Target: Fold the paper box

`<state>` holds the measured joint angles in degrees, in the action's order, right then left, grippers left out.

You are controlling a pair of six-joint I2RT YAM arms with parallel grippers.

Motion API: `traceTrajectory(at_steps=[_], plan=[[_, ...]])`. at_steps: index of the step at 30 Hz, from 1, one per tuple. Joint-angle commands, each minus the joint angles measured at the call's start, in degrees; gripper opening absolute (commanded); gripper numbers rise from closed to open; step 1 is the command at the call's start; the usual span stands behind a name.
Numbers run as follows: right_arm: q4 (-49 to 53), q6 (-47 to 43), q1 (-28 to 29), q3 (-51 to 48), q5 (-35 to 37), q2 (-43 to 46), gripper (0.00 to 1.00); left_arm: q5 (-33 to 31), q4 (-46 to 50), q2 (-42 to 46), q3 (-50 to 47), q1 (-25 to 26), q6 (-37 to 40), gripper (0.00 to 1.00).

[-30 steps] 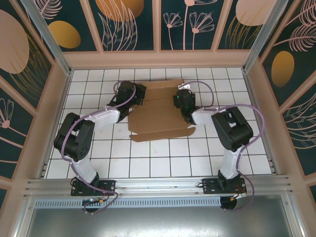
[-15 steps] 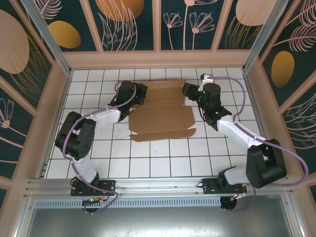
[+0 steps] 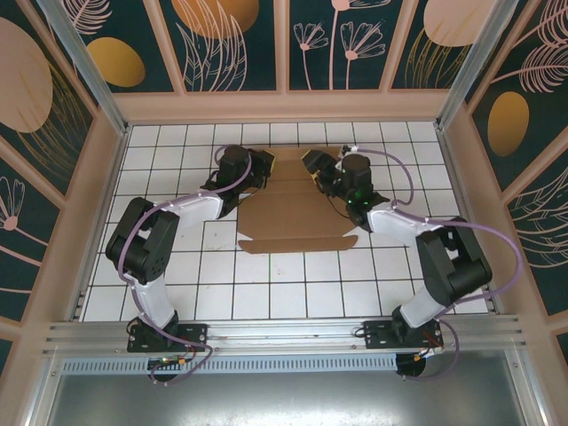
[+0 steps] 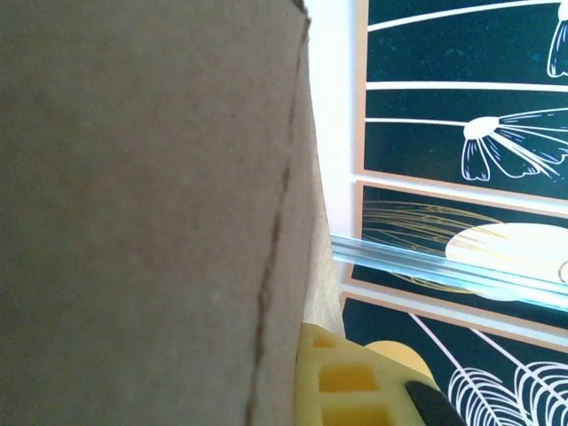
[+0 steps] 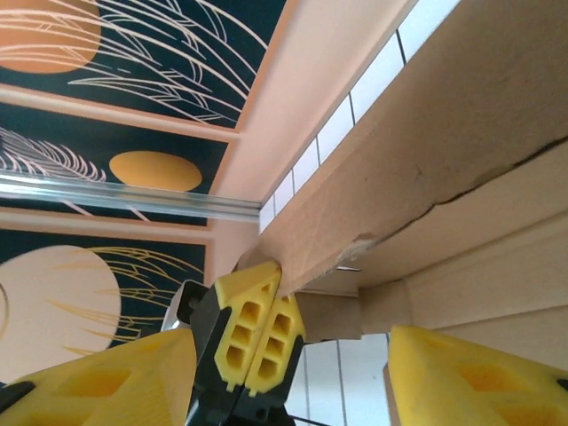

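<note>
White tiled table (image 3: 266,284) carries the paper box (image 3: 297,213) near its middle. We see the left claw (image 3: 264,169) clamped on the box's far edge, while the right claw (image 3: 313,165) gapes wide just beside it.

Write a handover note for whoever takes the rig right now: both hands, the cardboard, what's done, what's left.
Left hand: shut, apparently pinching the far flap of the paper box near the flap's left end.
Right hand: open, up at the same flap, gripping nothing.
Box: lies on the table, main panel flat; far flap lifted off the tiles; near flap flat.
Done: far flap raised.
Left: probably close the right hand on the flap and fold it over, then work the remaining flaps. No closed box yet.
</note>
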<state>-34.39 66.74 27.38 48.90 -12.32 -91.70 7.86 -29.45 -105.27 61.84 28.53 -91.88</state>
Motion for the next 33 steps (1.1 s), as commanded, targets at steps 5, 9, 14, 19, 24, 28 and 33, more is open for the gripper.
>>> traceTrajectory(at_steps=[5, 9, 14, 19, 24, 28, 33], plan=[[-11.42, 9.31, 0.66, 1.76, 4.65, -7.19, 0.59, 2.69, 4.8, -1.79, -1.53, 0.65, -1.12, 0.07], [-13.96, 10.75, 0.66, 0.51, 9.39, -8.09, 0.54, 3.54, 4.5, -2.45, -1.31, 0.67, -0.94, 0.07], [-18.92, 10.76, 0.18, -0.39, 11.58, -8.82, 0.45, 4.13, 4.44, -2.88, -0.95, 0.69, -0.74, 0.06], [-19.09, 12.12, -0.44, -2.1, 12.88, -8.33, 0.37, 4.61, 4.71, -3.2, -0.35, 0.65, 0.02, 0.06], [-19.84, 12.49, -0.74, -3.37, 14.31, -8.38, 0.3, 5.4, 4.58, -3.96, 0.18, 0.65, 0.25, 0.06], [-21.42, 13.08, -0.98, -4.66, 15.52, -8.8, 0.23, 5.59, 4.71, -3.94, 0.47, 0.65, 0.55, 0.06], [-23.52, 13.56, -1.96, -6.25, 15.49, -9.1, 0.23, 5.34, 5.81, -3.67, 1.16, 0.63, 1.43, 0.06]])
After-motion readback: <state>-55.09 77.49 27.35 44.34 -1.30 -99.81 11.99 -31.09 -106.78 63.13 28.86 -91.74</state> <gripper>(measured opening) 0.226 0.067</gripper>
